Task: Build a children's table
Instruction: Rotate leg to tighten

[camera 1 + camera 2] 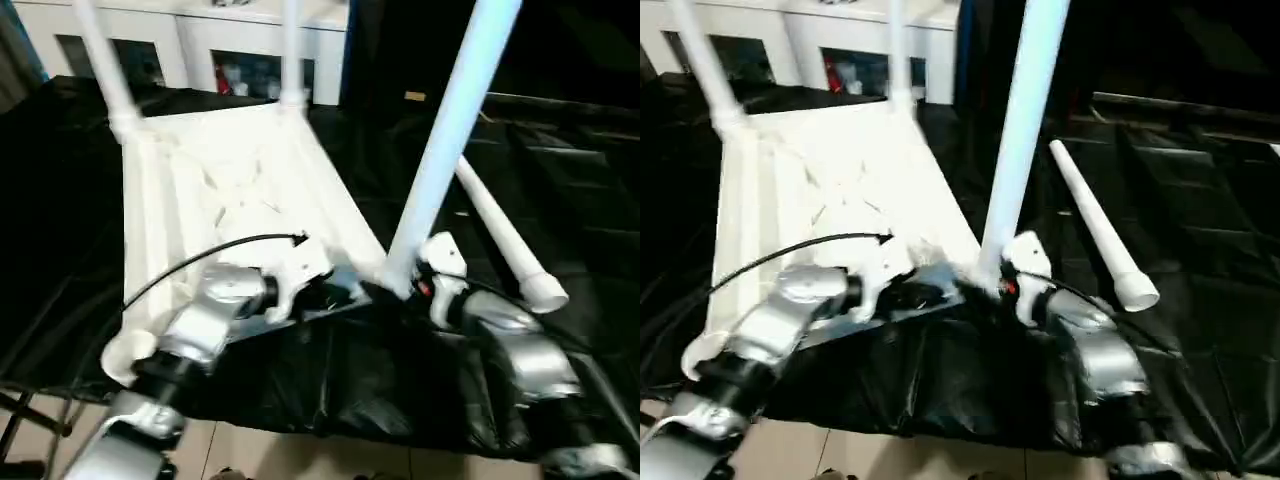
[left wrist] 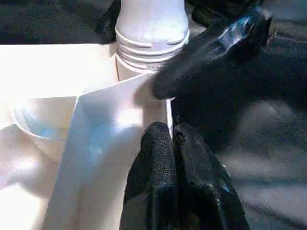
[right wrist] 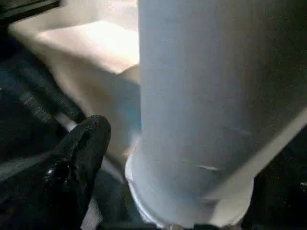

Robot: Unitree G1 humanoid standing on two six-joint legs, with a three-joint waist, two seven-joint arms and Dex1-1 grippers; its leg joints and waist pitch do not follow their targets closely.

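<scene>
The white table top (image 1: 240, 190) lies underside up on the black-draped counter (image 1: 560, 170), with two legs (image 1: 105, 70) standing in its far corner sockets. A third leg (image 1: 440, 150) rises from the near right corner. A fourth leg (image 1: 505, 245) lies loose beside it. The left end effector (image 2: 175, 143), fingers pressed together, touches the top's near rim. The right end effector (image 3: 144, 158) stands apart around the third leg's base.
</scene>
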